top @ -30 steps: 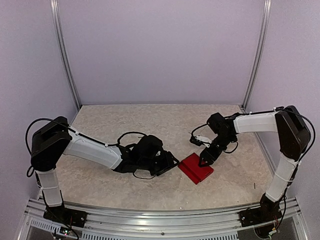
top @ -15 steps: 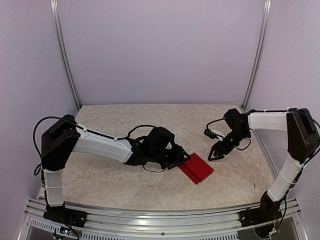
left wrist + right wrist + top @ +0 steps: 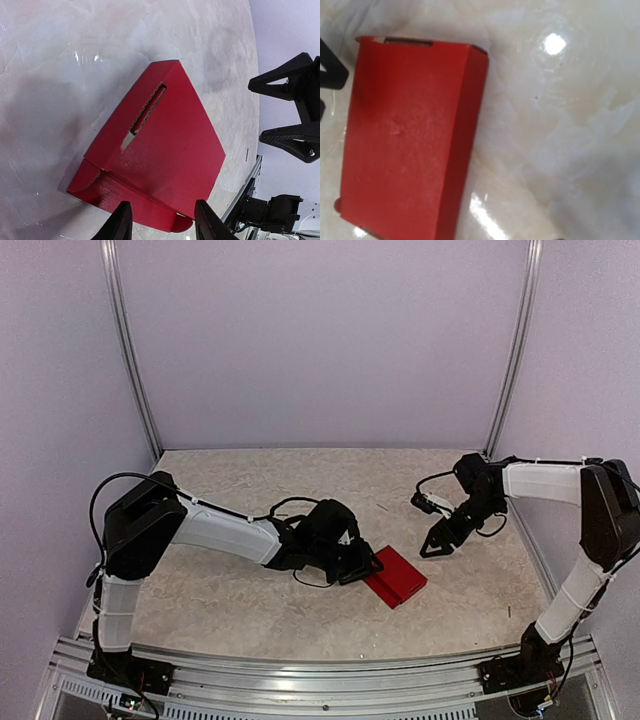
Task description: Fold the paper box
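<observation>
The paper box (image 3: 398, 576) is a small flat bright red rectangular box lying on the table right of centre. In the left wrist view the box (image 3: 165, 150) shows a slot in its top and a rounded tab at its near edge. My left gripper (image 3: 369, 563) is open at the box's left edge, its jaws (image 3: 162, 206) straddling the near edge. My right gripper (image 3: 433, 543) is open and empty, apart from the box to its lower left; it also shows in the left wrist view (image 3: 256, 111). The right wrist view shows the box (image 3: 405, 140) but not its own fingers.
The beige marbled table (image 3: 250, 490) is enclosed by lilac walls with metal posts (image 3: 510, 350) at the back corners. A metal rail (image 3: 320, 670) runs along the near edge by the arm bases.
My left arm has reached right until its jaws meet the box's left edge. My right gripper has left the box's top and pulled back to the right.
</observation>
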`<state>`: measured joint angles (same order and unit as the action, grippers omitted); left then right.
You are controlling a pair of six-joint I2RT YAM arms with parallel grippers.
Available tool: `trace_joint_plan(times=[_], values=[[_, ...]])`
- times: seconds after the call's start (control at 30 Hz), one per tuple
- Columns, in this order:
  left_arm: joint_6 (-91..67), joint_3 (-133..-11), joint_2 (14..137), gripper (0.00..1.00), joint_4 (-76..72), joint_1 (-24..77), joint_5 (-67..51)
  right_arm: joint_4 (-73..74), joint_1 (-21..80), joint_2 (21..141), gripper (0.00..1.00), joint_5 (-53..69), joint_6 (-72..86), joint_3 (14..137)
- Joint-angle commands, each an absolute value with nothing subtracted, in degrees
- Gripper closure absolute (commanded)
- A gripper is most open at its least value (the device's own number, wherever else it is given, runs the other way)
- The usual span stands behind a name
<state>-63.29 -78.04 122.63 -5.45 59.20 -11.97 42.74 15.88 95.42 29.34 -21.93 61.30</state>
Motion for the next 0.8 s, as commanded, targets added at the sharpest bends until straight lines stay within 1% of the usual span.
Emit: trace_joint_plan(times=[0.0, 0.3, 0.63, 0.77], values=[[-62.2, -78.7, 123.2, 0.58, -4.4, 58.3, -14.3, 41.4, 15.1, 94.5, 0.40, 29.2, -23.6, 60.5], [-61.2, -81.9, 126.4, 0.58, -5.4, 56.7, -16.3, 42.3, 15.1, 94.2, 0.42, 30.5, -25.0, 58.7], [-57.4, -91.3, 132.0, 0.58, -3.8, 53.7, -18.4, 43.2, 15.1, 91.8, 0.42, 29.4, -27.2, 56.5], [-56.1, -94.5, 133.9, 0.59, -2.0, 51.9, -21.1, 43.1, 15.1, 91.6, 0.42, 29.3, -27.3, 56.0]])
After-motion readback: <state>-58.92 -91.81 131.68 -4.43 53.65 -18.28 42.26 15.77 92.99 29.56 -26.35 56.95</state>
